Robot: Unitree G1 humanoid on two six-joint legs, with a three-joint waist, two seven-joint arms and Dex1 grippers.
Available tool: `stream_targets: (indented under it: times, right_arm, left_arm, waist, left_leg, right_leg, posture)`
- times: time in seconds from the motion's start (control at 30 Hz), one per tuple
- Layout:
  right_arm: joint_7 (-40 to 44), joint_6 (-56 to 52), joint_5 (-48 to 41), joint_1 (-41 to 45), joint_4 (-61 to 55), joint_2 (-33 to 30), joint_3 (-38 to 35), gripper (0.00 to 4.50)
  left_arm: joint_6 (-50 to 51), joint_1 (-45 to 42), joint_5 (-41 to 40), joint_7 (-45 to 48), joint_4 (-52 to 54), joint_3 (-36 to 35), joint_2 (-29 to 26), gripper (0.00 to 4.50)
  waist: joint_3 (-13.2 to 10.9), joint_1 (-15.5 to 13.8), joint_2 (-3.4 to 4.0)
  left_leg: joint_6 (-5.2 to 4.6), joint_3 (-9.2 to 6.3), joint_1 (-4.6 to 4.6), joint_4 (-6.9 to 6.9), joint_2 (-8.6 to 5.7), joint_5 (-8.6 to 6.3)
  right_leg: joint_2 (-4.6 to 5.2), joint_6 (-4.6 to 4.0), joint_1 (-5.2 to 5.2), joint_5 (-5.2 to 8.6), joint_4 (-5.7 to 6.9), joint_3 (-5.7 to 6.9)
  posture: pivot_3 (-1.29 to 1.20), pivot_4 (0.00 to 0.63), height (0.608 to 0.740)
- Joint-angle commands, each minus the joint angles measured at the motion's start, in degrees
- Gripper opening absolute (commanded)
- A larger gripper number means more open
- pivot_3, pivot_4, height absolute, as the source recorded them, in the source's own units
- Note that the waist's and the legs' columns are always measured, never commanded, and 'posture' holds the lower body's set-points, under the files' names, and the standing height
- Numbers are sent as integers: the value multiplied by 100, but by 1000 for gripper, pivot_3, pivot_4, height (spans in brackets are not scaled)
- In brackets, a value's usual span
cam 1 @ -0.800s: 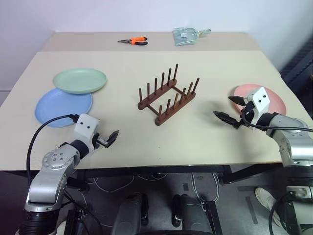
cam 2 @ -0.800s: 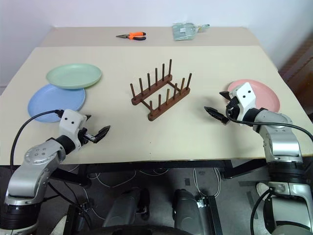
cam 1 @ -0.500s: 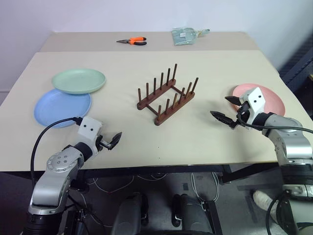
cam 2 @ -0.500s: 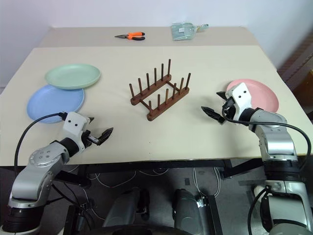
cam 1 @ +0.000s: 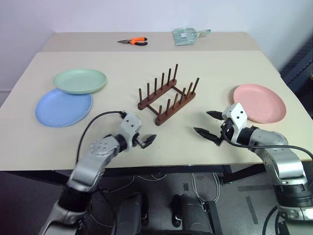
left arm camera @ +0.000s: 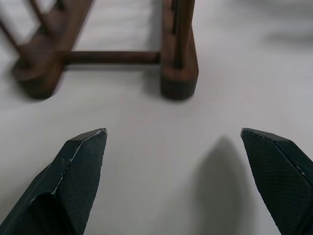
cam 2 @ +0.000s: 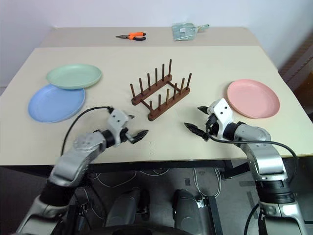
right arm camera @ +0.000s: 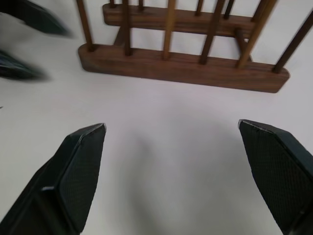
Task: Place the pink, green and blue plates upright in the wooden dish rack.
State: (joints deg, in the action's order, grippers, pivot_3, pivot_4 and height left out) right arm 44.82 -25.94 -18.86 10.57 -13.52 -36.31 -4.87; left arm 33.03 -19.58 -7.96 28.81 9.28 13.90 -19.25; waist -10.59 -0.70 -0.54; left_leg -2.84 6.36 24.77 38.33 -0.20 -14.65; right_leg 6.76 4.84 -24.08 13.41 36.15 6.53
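The wooden dish rack [cam 1: 168,95] stands empty in the middle of the table, with thin upright pegs. A green plate [cam 1: 79,80] lies flat at the left, overlapping the far rim of the blue plate [cam 1: 63,107]. The pink plate [cam 1: 259,103] lies flat at the right. My left gripper [cam 1: 146,141] is open just in front of the rack's near end [left arm camera: 178,73], holding nothing. Open and empty too, my right gripper [cam 1: 204,123] hovers to the rack's front right, left of the pink plate. In the right wrist view the rack [right arm camera: 186,68] is close ahead.
Orange-handled pliers [cam 1: 133,41] and a clear plastic packet [cam 1: 188,35] lie on the far table. The table's front edge [cam 1: 176,165] runs just behind both grippers.
Both arms have swung inward toward the rack. The left gripper came from the front left, the right gripper came off the pink plate, which now shows whole. Both stay open.
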Motion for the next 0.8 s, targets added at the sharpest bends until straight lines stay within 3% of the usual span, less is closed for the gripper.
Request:
stream_targets:
  times: [0.03,0.13,0.2,0.27,0.43,0.63,0.8]
  right_arm:
    - [-324,-237,-162,-177,-709,74,-186,4428]
    - [-473,-332,-149,-278,-893,86,-200,4428]
    - [-532,-313,-101,-307,-916,72,-196,4500]
    - [-578,-286,-67,-306,-894,70,-191,4500]
    - [-555,-136,-22,-376,-760,-7,-272,4500]
    - [-463,113,58,-591,-425,-368,-735,4500]
    - [-364,385,114,-766,-155,-637,-1047,4500]
  left_arm:
    - [-285,-528,255,-82,-808,229,340,4500]
    - [-471,-794,401,-133,-1289,279,551,4500]
    - [-583,-877,398,-114,-1454,253,681,3983]
    - [-700,-856,420,-36,-1468,254,692,3207]
    - [-1026,-776,485,322,-1405,312,504,730]
    - [-1809,-786,259,1628,-1248,470,-10,771]
    - [-2088,-1033,270,2433,-1726,512,-362,771]
  waist:
    - [1,-10,2]
    - [2,-8,1]
    - [3,-9,1]
    - [4,-8,1]
    - [4,-6,1]
    - [3,-10,2]
    - [3,-7,2]
  left_leg:
    - [0,0,-1,1,0,0]
    - [-2,0,-1,6,-1,-1]
    - [-2,-1,-3,5,-1,-1]
    - [-4,-1,-3,6,-1,-2]
    - [-4,-2,-3,6,0,-2]
    - [-5,-1,-3,6,0,-2]
    - [-5,-1,-3,6,0,-2]
  right_leg:
    - [0,0,1,0,0,0]
    - [1,1,3,0,1,0]
    - [1,1,4,0,1,0]
    - [2,1,5,0,0,0]
    - [3,1,5,0,0,0]
    - [3,1,5,0,-1,0]
    - [2,0,5,0,-1,1]
  posture:
    - [0,150,740]
    - [0,150,740]
    - [0,150,740]
    - [0,150,740]
    - [0,150,740]
    - [0,150,740]
    - [0,150,740]
